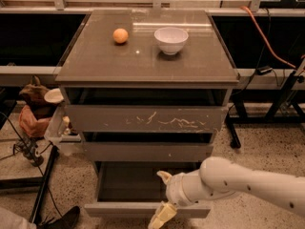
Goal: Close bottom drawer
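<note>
The bottom drawer [114,210] stands pulled out at the near foot of the cabinet [143,61], empty. The gripper [163,197] hangs over its right front edge, fingers spread wide. On top sit a white bowl [171,39] and, to its left, an orange [120,35].
</note>
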`<action>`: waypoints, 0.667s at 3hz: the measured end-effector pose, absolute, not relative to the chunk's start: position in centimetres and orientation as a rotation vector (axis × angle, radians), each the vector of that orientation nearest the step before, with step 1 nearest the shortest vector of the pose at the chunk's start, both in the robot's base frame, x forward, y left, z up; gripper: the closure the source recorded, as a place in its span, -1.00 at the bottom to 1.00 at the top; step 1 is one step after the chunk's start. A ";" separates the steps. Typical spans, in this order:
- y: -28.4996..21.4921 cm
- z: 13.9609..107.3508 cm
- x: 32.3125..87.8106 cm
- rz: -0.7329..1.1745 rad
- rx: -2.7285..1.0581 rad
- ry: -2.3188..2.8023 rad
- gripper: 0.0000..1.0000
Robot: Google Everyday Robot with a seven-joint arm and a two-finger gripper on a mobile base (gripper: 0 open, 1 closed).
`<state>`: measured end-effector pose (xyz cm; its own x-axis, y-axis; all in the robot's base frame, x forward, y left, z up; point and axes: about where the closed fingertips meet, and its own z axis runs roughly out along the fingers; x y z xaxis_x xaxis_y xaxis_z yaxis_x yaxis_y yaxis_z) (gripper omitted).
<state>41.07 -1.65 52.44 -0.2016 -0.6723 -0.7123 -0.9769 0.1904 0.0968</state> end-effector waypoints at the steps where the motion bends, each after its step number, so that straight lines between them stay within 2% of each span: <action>1: -1.1 46.2 41.1 0.804 -1.413 1.953 -1.00; 2: 0.6 40.1 40.5 0.902 -1.349 1.957 -1.00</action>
